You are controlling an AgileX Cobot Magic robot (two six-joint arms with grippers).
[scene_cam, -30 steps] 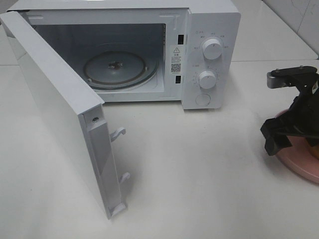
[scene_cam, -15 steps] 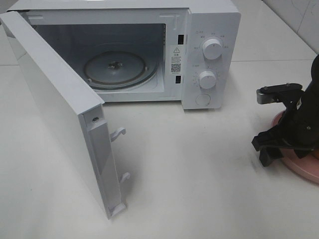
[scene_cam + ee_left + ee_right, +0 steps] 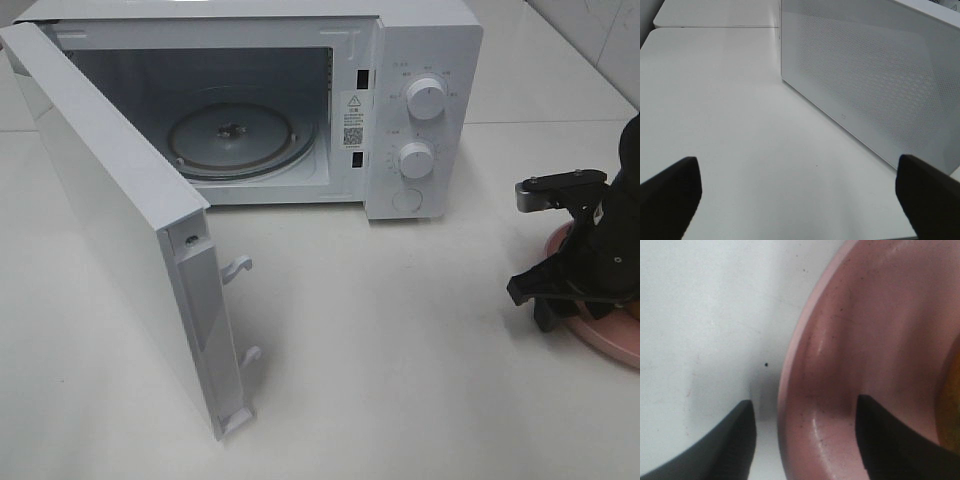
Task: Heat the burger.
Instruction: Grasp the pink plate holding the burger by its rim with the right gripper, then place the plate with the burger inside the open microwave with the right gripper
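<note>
Our right gripper (image 3: 804, 410) stands partly open astride the rim of the pink plate (image 3: 790, 365). One finger is outside over the table (image 3: 400, 350), the other inside over the plate's floor. Neither pad looks pressed home, so we judge nothing is gripped yet.

The burger (image 3: 951, 405) lies beyond the inner finger, further in on the plate. Only a yellow-brown sliver of it shows at the edge of the right wrist view, and the arm hides it from the high camera. We take it as round, with no long axis, so approach angle matters little; we cannot tell how it sits.

The right arm is plainly nearer. Our left gripper (image 3: 797, 170) is wide open and empty, beside the outer face of the microwave door (image 3: 110, 200). The open cavity and its turntable (image 3: 235, 135) lie well apart, up and left of the plate in the high view.
</note>
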